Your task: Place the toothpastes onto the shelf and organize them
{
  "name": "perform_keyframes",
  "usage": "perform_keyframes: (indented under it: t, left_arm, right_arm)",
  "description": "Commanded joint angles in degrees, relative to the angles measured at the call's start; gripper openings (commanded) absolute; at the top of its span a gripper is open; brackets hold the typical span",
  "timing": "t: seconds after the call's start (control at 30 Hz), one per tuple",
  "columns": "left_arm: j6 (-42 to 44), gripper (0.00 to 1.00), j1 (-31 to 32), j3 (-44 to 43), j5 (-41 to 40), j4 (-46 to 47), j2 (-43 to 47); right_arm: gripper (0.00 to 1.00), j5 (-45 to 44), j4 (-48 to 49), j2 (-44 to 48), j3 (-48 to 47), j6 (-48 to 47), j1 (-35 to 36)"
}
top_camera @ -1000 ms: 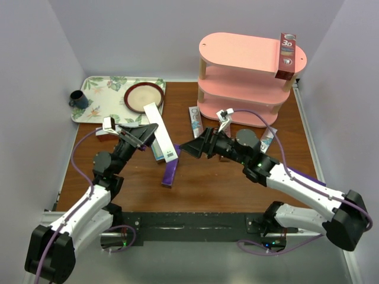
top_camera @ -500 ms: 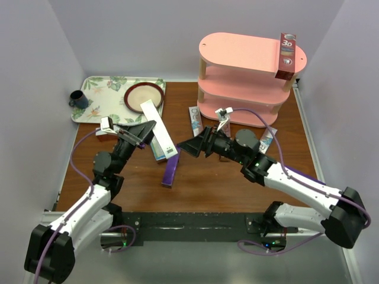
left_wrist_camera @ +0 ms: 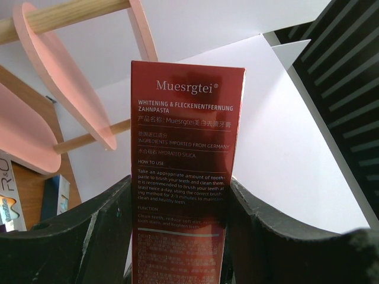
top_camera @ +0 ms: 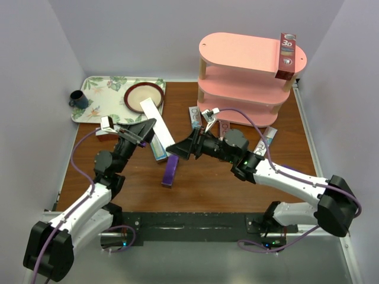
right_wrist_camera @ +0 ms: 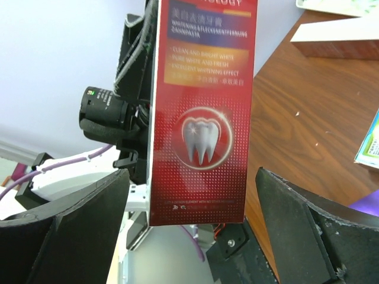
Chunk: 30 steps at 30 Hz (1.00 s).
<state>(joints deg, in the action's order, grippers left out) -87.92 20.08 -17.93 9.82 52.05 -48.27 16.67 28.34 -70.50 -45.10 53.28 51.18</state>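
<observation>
Right gripper (right_wrist_camera: 195, 195) is spread wide, with the red rectangular cardboard toothpaste carton (right_wrist_camera: 201, 89) dead centre between its jaws, long axis crossing the closing line, neither side touching. Left gripper (left_wrist_camera: 180, 201) pinches the carton's other end. Pink three-tier shelf (top_camera: 237, 56) sits on the right arm's side, so it looks like a handover.
</observation>
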Motion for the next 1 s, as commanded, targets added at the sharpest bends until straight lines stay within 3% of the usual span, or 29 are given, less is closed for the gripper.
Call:
perform_keyframes:
  t: [0.0,0.13,0.33,0.47,0.6,0.77,0.97]
  left_arm:
    - [-1.4,0.36,0.7,-2.4,-1.9,6.9,-0.2]
    - [-1.6,0.36,0.9,-1.9,-2.0,8.0,-0.2]
    - [-1.7,0.39,1.0,-0.1,-1.6,8.4,0.3]
    - [-0.5,0.57,1.0,1.9,-1.6,7.1,1.5]
    - [3.2,0.74,1.0,2.6,-0.2,3.3,3.7]
    - [14.4,0.94,0.9,0.4,0.5,-10.2,7.4]
    - [37.0,1.0,0.9,-9.7,-6.9,-40.8,14.1]
  right_arm:
    - [0.88,1.3,3.7,-0.3,-2.5,0.5,0.7]
    - [0.78,1.2,3.8,-0.5,-2.8,0.4,0.8]
    - [0.48,-0.3,0.1,1.4,-3.8,-2.7,0.7]
    - [0.3,-3.2,-8.0,4.2,-5.5,-8.2,0.8]
    - [0.25,-7.1,-17.6,7.0,-9.2,-14.0,0.8]
    - [0.24,-15.1,-31.1,8.7,-13.7,-21.5,0.8]
    - [0.19,-21.9,-40.3,9.9,-18.6,-29.3,0.8]
